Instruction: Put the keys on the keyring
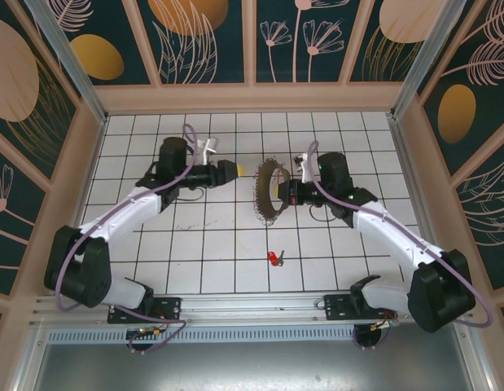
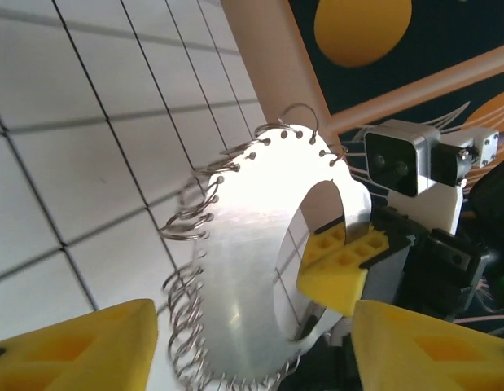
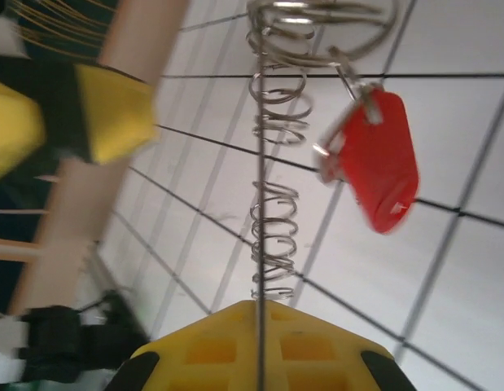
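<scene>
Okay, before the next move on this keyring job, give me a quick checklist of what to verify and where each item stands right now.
1. Right gripper holding the keyring: ok, shut on its rim, ring upright.
2. Left gripper free to pick: ok, its fingers stand apart with nothing between them.
3. A key on the ring: ok, one red key hangs from it.
4. Loose key located: ok, it lies on the table toward the near edge, between the arms.
5. All keys on the ring: not ok, the loose key is not on it.
6. Hanging key fully threaded on: cannot tell.
</scene>
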You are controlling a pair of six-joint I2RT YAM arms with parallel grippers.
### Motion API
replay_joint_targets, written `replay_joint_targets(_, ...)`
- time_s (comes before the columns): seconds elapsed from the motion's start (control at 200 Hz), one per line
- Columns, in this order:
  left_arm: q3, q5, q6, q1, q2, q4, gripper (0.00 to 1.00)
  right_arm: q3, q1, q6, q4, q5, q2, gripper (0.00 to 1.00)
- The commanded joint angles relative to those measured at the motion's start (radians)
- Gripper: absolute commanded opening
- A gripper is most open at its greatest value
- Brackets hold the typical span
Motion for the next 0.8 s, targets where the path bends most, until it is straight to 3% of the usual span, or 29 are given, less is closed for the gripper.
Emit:
replay_joint_targets(0.0,0.029,0.002,0.241,0.016,-0.078,-0.130,0.69,0.109,0.019,-0.332,-0.252,0.128,0.036,0.00)
replay_joint_targets(0.045,0.022,0.029,0.313,0.016,-0.122,-0.093,0.72,0.131,0.039,-0.443,-0.281,0.166,0.041,0.00)
replay_joint_targets(0.145,-0.090,0.007,0.462,0.016,-0.262,0.066,0.98,0.175,0.070,-0.682,-0.343,0.240,0.060,0.00)
replay_joint_targets(0.315,-0.271,0.005,0.850,0.014,-0.446,0.197,0.99,0.376,0.139,-0.943,-0.592,0.397,0.229,0.00)
replay_joint_targets(0.445,-0.225,0.055,1.124,0.015,-0.378,0.015,0.98,0.488,0.193,-1.080,-0.749,0.540,0.351,0.00)
replay_joint_targets(0.595,-0.191,0.067,1.225,0.004,-0.302,-0.013,0.96,0.545,0.253,-1.172,-0.765,0.584,0.376,0.00)
replay_joint_targets(0.796,-0.220,0.116,1.365,-0.024,-0.275,-0.031,0.90,0.537,0.315,-1.273,-0.707,0.485,0.315,0.00)
